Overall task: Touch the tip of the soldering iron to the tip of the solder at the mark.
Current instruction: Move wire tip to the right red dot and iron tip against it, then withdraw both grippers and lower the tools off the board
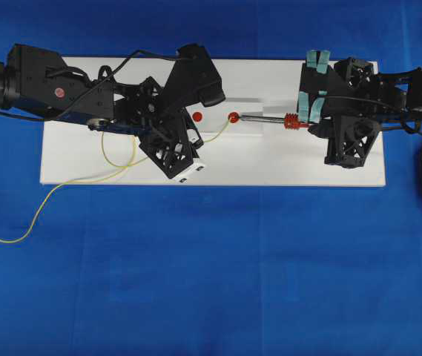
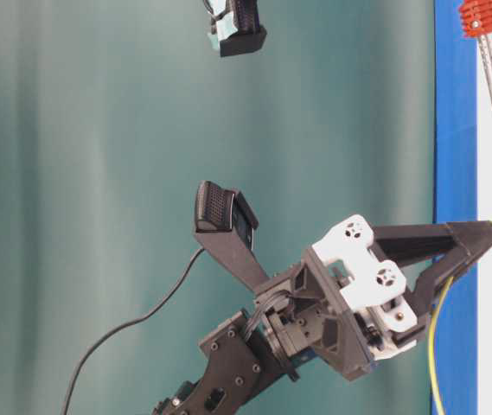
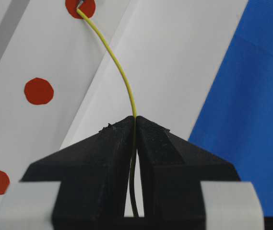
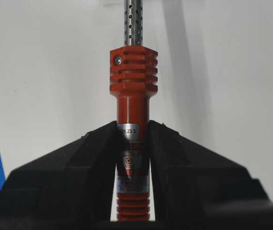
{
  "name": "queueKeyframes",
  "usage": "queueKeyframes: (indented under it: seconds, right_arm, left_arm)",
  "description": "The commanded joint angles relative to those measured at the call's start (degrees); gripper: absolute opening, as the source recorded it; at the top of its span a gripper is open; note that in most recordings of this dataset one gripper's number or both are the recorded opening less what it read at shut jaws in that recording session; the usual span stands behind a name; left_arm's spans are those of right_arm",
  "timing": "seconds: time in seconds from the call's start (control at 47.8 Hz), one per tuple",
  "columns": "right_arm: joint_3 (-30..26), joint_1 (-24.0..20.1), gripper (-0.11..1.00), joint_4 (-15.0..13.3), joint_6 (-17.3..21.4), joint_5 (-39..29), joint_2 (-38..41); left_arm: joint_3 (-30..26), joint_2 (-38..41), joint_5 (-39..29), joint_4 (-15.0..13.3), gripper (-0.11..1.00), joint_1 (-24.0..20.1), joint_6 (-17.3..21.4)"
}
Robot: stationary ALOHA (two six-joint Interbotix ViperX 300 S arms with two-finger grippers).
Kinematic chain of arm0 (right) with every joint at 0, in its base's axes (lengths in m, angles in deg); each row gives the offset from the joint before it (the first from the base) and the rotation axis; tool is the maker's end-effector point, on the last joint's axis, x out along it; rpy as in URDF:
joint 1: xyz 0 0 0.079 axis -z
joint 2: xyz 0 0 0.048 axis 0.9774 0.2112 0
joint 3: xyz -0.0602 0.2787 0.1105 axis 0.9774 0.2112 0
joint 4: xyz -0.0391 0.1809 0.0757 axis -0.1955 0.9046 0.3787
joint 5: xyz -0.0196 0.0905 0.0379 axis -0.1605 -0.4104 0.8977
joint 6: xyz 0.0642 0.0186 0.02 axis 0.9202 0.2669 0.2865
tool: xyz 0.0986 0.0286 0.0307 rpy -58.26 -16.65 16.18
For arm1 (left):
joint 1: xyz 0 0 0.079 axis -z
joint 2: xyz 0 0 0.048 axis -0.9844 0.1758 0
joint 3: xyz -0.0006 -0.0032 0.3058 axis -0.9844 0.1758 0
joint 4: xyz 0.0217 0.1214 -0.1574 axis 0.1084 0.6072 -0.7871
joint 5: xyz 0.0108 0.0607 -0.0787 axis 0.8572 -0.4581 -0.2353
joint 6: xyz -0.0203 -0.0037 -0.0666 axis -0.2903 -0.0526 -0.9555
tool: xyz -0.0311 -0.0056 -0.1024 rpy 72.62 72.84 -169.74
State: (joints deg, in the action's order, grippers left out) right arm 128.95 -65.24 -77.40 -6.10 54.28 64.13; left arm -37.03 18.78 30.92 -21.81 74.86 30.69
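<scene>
Overhead view: the left gripper (image 1: pixel 198 142) is clamped on the yellow solder (image 1: pixel 218 133), whose tip lies on a red dot (image 1: pixel 233 117) mid-way along the white board (image 1: pixel 122 174), where the soldering iron (image 1: pixel 270 119), pinched by the right gripper (image 1: pixel 316 123), meets it on blue cloth (image 1: pixel 211 267); no containers.

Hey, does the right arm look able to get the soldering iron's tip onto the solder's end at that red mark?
Yes. The soldering iron in the right end effector already points at the red mark, where the solder ends, with its tip touching the solder's end.
</scene>
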Motion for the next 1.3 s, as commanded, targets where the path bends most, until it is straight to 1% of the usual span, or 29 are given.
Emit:
queueKeyframes:
  seconds: [0.0,0.942,1.13,1.277]
  right_arm:
    - [-1.4,-0.1,0.07,0.0,0.0,0.2,-0.3]
    - [-1.4,-0.1,0.07,0.1,0.0,0.3,-0.3]
    - [-1.4,-0.1,0.07,0.1,0.0,0.3,-0.4]
    - [-1.5,-0.1,0.07,0.1,0.0,0.2,-0.4]
  left_arm:
    - [-1.1,-0.8,0.2,0.2,0.02,0.1,0.0]
    - [-1.1,-0.8,0.3,0.2,0.02,0.4,-0.1]
    - [-0.4,-2.1,0.5,0.2,0.02,0.4,0.0]
    - [1.8,-5.5,0.6,0.2,0.02,0.4,0.1]
